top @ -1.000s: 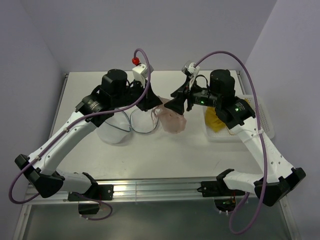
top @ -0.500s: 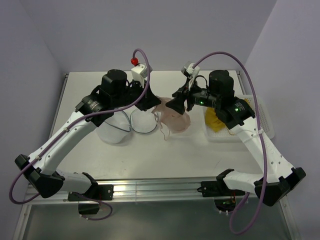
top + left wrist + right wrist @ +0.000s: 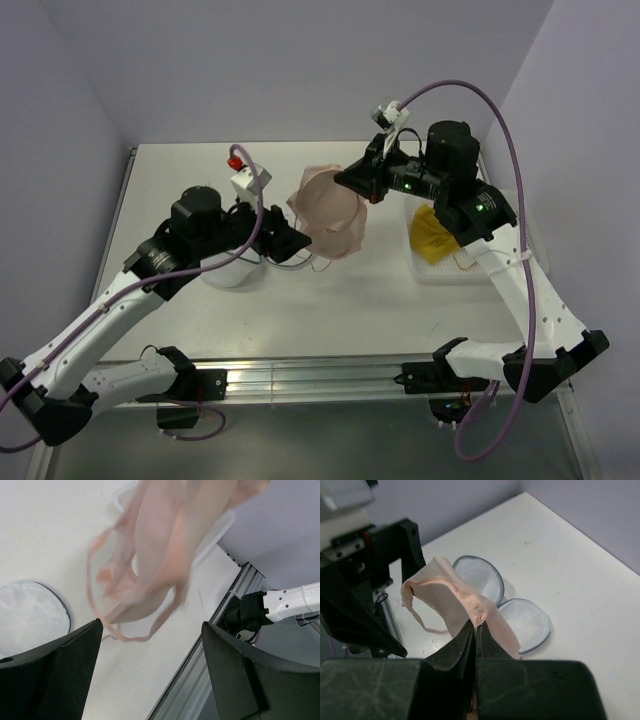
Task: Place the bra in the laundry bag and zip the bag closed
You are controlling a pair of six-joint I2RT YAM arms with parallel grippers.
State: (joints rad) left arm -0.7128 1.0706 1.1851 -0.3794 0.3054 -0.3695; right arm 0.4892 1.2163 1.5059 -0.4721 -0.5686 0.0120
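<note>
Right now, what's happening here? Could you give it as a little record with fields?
Bra: pink, dangling from the right gripper above the table
Right gripper: shut on the bra
Left gripper: open, holding nothing
Laundry bag: open on the table, two round mesh halves, empty
Progress: bra not yet in the bag

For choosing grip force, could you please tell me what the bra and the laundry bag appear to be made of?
The bra: soft, thin, matte peach fabric, draping limply. The laundry bag: translucent white mesh, probably synthetic, with a dark rim.
</note>
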